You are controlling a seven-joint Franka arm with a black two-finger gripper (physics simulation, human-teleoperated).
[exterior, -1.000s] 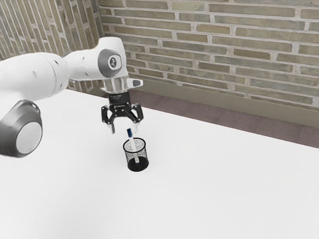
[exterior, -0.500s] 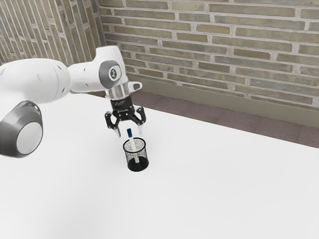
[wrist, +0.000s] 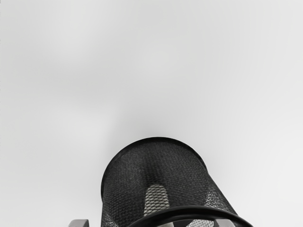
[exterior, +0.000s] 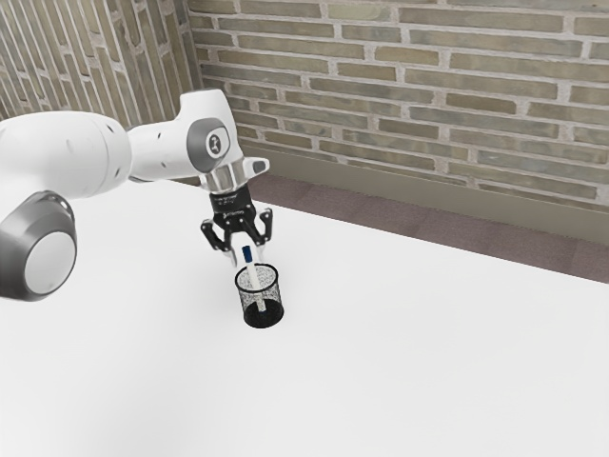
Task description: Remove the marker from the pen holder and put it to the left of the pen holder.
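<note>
In the exterior view my gripper (exterior: 247, 258) is directly above the pen holder (exterior: 262, 322), its fingers apart on either side of the marker's dark blue cap. The white marker (exterior: 253, 275) leans inside the black mesh holder, its capped end rising above the rim. The wrist view has the pen holder (wrist: 128, 179) at the lower edge, with a pale part of the marker (wrist: 156, 198) behind its mesh. Both fingertips of the gripper (wrist: 151, 223) show there, well apart, with a gap between them and the marker.
The white table (exterior: 400, 352) stretches around the holder. Beyond its far edge are a brownish floor strip (exterior: 428, 231) and a brick wall (exterior: 409, 105).
My hand came down over the marker and toward the pen holder. The fingers have since drawn closer together around the cap. The marker and holder have not moved.
</note>
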